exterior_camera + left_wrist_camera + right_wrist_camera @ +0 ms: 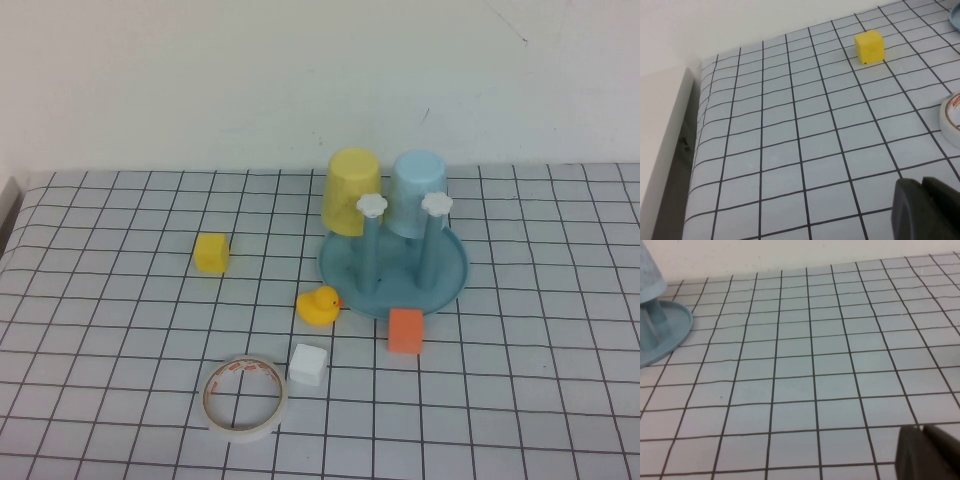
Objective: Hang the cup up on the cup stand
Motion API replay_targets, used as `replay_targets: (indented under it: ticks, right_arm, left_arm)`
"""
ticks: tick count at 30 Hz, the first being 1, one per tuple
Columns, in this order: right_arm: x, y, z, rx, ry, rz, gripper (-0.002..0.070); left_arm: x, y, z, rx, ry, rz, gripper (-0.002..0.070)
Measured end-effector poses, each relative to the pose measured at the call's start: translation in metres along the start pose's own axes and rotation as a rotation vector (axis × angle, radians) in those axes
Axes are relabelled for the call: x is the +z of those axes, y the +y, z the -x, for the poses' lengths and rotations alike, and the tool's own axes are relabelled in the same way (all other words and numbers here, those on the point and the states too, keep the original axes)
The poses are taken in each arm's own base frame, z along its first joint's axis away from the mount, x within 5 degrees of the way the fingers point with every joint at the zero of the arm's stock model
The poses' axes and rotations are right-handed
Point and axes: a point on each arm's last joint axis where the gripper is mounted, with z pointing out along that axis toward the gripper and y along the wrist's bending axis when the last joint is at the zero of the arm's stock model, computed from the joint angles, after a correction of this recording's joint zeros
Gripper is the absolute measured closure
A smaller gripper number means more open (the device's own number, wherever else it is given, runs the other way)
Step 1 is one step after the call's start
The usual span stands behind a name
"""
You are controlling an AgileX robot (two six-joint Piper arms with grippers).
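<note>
The light blue cup (417, 192) stands upside down over the back right of the teal cup stand (455, 278); what bears it is hidden. Two blue pegs with white flower caps (372, 205) (436, 203) stand bare in front. A yellow cup (352, 190) is upside down at the stand's back left. In the right wrist view the cup (649, 270) and the stand's rim (677, 327) show at the edge. Neither arm shows in the high view. My left gripper (921, 182) and right gripper (921, 429) are shut and empty, raised over the checked cloth, away from the stand.
A yellow cube (211, 252) (869, 47), a yellow duck (319, 305), an orange cube (405, 330), a white cube (308, 364) and a tape roll (243, 397) (952, 117) lie on the cloth. The table's left edge (687, 150) is near my left gripper.
</note>
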Motion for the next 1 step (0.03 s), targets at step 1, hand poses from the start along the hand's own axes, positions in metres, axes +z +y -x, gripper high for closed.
replay_targets:
  ticks: [1]
  right_arm:
    - [0.0, 0.0, 0.0, 0.0, 0.0, 0.0, 0.0678]
  left_arm:
    - [0.0, 0.0, 0.0, 0.0, 0.0, 0.0, 0.0678]
